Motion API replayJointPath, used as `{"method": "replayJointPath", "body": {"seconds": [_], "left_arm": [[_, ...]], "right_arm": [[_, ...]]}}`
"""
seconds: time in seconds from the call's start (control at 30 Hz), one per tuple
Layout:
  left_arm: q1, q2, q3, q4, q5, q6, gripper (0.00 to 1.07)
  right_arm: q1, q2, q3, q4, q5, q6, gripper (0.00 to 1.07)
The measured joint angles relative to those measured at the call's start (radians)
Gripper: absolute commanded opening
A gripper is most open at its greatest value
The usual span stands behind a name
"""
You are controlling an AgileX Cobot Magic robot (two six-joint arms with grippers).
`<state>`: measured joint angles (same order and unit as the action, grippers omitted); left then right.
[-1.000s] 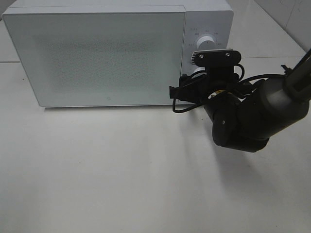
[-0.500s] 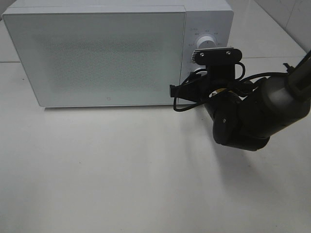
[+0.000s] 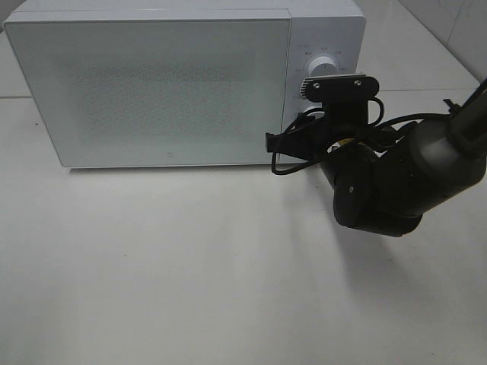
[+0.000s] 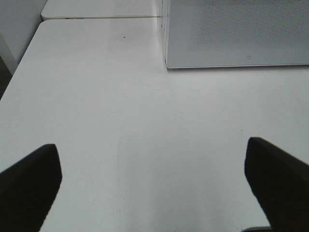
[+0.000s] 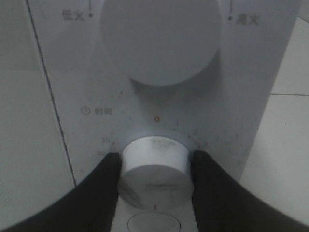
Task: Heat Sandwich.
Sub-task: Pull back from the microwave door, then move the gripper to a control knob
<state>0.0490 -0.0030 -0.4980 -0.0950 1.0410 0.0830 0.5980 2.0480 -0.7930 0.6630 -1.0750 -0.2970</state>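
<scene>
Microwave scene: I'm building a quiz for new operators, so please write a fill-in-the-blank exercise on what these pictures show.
1. The timer dial sits clamped between the right gripper's two ____.
2. The microwave's door is ____.
3. The left gripper hangs ____ and holds nothing.
4. The left gripper hangs over the white ____.

Missing words: fingers; shut; open; table.

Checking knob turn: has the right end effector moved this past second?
Yes, slightly: the right end effector crept up the high view toward the upper dial.
</scene>
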Motion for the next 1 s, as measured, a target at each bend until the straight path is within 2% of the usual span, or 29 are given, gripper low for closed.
{"method": "replayJointPath", "body": {"seconds": [0.3,0.6,1.0], "left_arm": [[0.0,0.0,0.0,0.0,0.0,0.0,0.98],[0.0,0.0,0.0,0.0,0.0,0.0,0.98],[0.0,0.0,0.0,0.0,0.0,0.0,0.98]], "right_arm": [[0.0,0.0,0.0,-0.002,-0.008,0.138,0.05],[0.0,0.0,0.0,-0.007,-0.011,0.514,0.07],[0.0,0.0,0.004,-0.008,-0.017,0.895,0.07]]}}
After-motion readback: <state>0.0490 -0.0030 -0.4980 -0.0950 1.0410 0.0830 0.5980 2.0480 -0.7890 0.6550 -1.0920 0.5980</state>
